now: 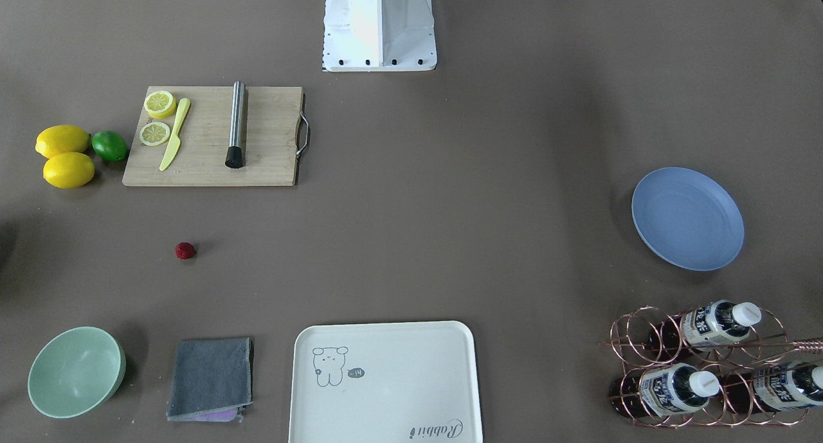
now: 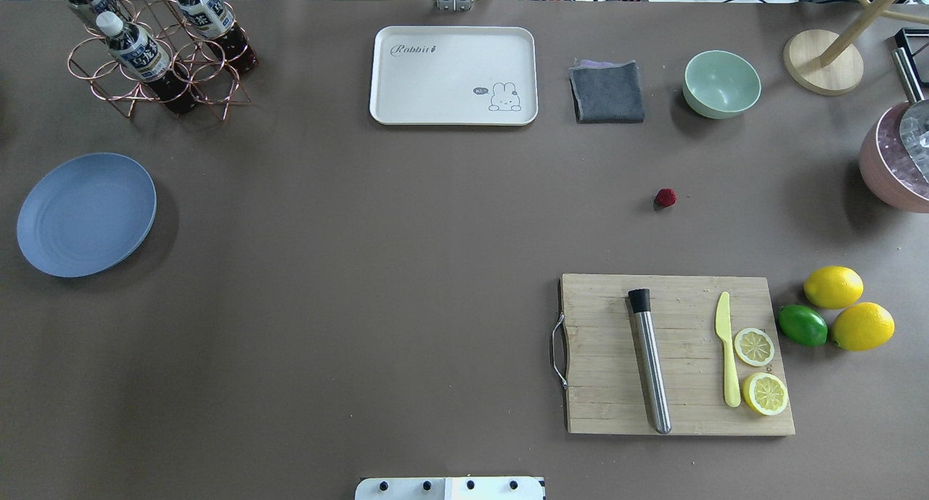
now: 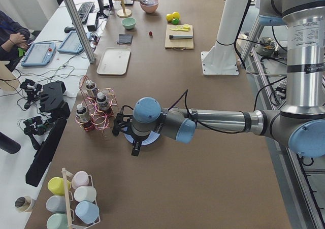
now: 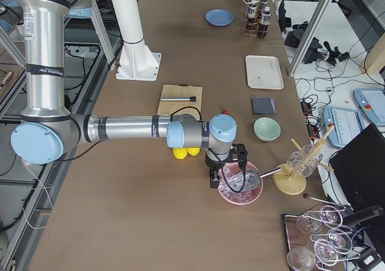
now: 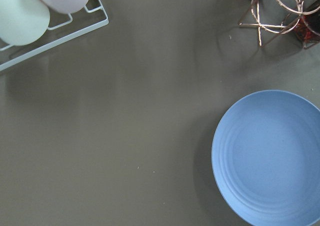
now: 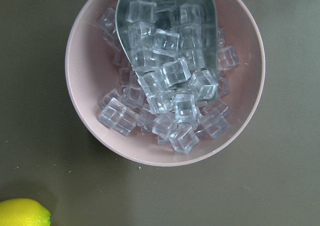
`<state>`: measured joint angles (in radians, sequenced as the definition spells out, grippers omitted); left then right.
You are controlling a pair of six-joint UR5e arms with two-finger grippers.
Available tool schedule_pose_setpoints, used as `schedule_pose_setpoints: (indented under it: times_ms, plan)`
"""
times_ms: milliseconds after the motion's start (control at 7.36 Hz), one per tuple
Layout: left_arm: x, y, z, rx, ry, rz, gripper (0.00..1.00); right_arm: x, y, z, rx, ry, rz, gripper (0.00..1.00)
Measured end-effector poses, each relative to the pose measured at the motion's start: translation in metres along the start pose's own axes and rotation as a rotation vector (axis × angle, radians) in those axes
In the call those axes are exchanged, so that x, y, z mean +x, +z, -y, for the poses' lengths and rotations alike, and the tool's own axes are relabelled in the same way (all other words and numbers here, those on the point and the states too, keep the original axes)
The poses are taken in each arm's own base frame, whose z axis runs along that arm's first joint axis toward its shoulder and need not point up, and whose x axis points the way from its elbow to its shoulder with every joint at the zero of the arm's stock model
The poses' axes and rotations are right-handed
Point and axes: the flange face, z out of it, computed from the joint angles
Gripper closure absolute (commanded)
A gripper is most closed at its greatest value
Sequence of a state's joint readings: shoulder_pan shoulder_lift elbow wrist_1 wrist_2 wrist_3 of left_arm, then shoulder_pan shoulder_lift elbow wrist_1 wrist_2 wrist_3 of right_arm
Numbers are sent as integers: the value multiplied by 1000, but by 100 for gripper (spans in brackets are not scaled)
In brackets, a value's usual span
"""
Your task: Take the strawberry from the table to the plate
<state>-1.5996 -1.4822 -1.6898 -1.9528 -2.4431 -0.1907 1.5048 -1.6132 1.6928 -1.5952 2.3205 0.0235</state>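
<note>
The strawberry (image 1: 185,251) (image 2: 665,198), a small dark-red berry, lies alone on the grey-brown table (image 1: 450,237), between the cutting board and the grey cloth. The blue plate (image 1: 687,218) (image 2: 86,214) (image 5: 270,161) sits far across the table with nothing on it. My left gripper (image 3: 130,135) hangs over that plate's edge, open. My right gripper (image 4: 226,167) hovers above a pink bowl of ice cubes (image 6: 165,75), away from the strawberry (image 4: 225,112); it is open too.
A wooden cutting board (image 2: 678,355) carries a steel muddler, a yellow knife and lemon slices. Two lemons (image 2: 849,308) and a lime (image 2: 802,325) lie beside it. A mint bowl (image 2: 721,83), grey cloth (image 2: 607,91), cream tray (image 2: 453,75) and copper bottle rack (image 2: 156,50) line the far edge.
</note>
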Motion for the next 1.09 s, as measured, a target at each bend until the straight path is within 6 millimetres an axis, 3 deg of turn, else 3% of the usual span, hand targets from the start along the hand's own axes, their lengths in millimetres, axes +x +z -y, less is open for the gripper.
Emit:
schedule_pose_setpoints:
  times_ms: [272, 407, 679, 951, 1086]
  plan:
    - [25, 0, 25, 45, 0, -21, 2, -16, -11, 9, 24, -28, 40, 0]
    - [47, 18, 44, 29, 24, -34, 1, -29, -17, 13, 41, -57, 47, 0]
    - [57, 73, 60, -29, 49, -26, 1, -74, -9, 31, 54, -65, 29, 0]
    - [45, 136, 62, -79, 77, -28, 2, -120, 8, 43, 84, -38, 13, 0]
    - [41, 164, 57, -93, 91, -33, 2, -134, 14, 44, 97, -34, 20, 0]
